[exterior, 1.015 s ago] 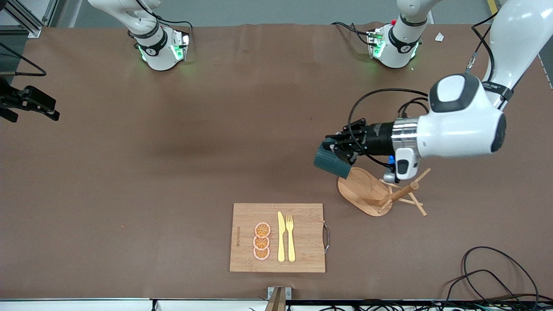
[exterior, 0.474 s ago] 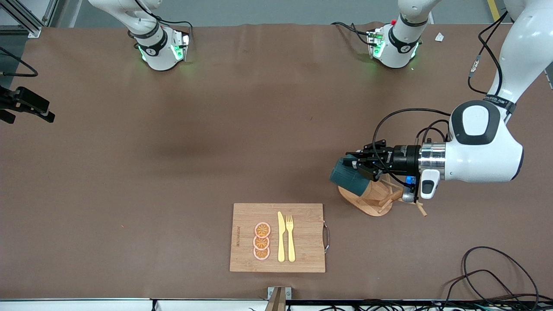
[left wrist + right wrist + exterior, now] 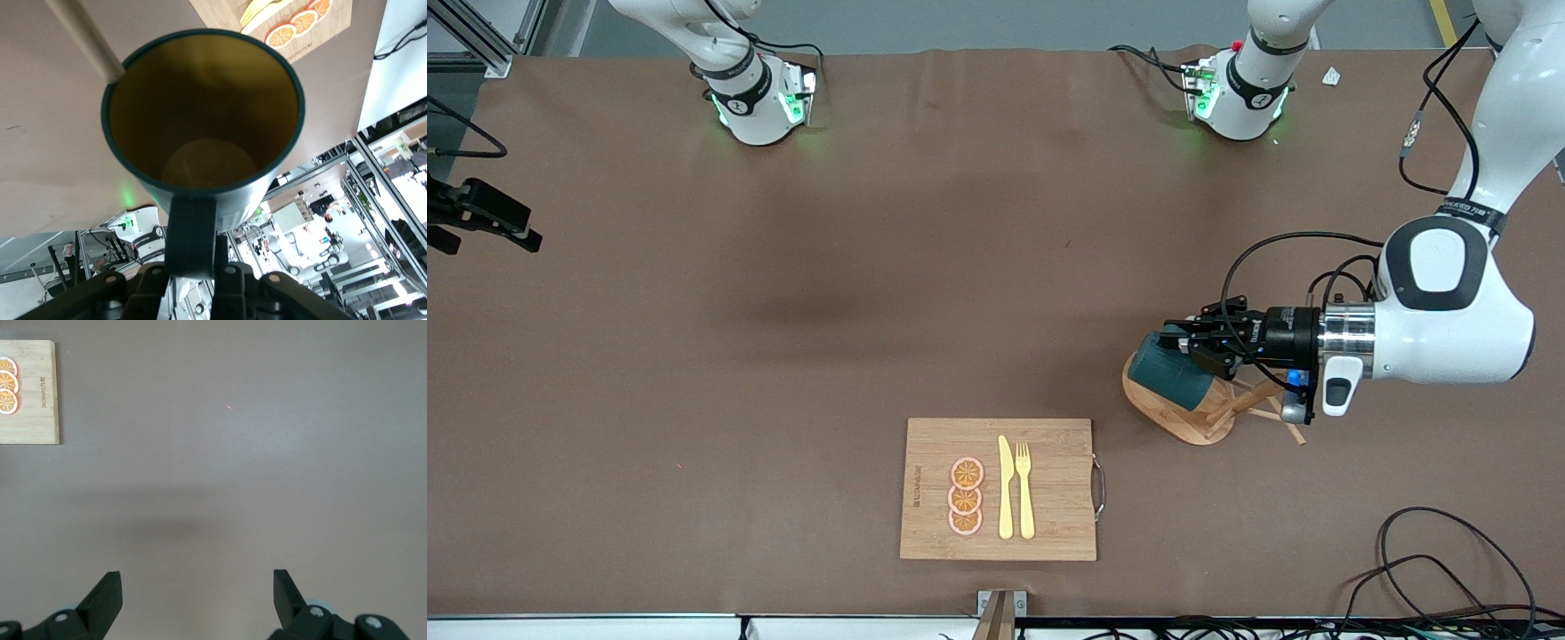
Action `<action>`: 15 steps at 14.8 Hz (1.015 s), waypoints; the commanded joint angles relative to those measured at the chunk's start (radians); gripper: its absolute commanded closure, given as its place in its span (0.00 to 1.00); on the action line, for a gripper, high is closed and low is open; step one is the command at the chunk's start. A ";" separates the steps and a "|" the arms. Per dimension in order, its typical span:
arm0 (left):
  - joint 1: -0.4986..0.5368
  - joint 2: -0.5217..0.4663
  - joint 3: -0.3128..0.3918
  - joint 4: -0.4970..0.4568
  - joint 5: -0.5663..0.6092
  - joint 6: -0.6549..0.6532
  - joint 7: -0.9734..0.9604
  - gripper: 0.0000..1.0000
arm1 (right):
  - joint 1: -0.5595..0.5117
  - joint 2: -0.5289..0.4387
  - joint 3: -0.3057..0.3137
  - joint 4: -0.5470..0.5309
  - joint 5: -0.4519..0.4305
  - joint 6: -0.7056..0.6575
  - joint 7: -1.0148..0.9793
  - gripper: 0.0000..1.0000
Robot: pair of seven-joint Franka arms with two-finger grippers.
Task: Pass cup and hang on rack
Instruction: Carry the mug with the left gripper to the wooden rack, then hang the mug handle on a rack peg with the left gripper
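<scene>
My left gripper (image 3: 1184, 343) is shut on the loop handle (image 3: 191, 230) of the dark teal cup (image 3: 1169, 375). It holds the cup on its side over the oval base (image 3: 1172, 421) of the wooden rack (image 3: 1249, 396). In the left wrist view the cup's yellowish-brown inside (image 3: 200, 107) faces the camera, and a thin peg (image 3: 83, 37) ends at its rim. The gripper (image 3: 193, 260) clamps the handle from both sides. My right gripper (image 3: 485, 215) waits high at the right arm's end of the table, open and empty (image 3: 195, 577) over bare table.
A bamboo cutting board (image 3: 1049, 498) with orange slices (image 3: 966, 496), a yellow knife (image 3: 1006, 487) and a fork (image 3: 1024, 489) lies nearer to the front camera than the rack. Loose cables (image 3: 1432, 569) lie at the near corner by the left arm's end.
My left gripper has carried the cup down and toward the left arm's end of the table, from beside the rack's base to over it, close to the post. The right gripper has barely moved.
</scene>
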 commanded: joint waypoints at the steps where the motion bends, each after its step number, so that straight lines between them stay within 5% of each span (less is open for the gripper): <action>1: 0.016 -0.011 0.007 -0.009 -0.033 -0.019 0.047 0.99 | -0.012 -0.018 0.014 -0.016 0.014 -0.003 0.011 0.00; 15: 0.114 -0.008 0.046 -0.074 -0.109 -0.080 0.258 0.99 | -0.008 -0.017 0.013 -0.019 0.008 -0.007 0.011 0.00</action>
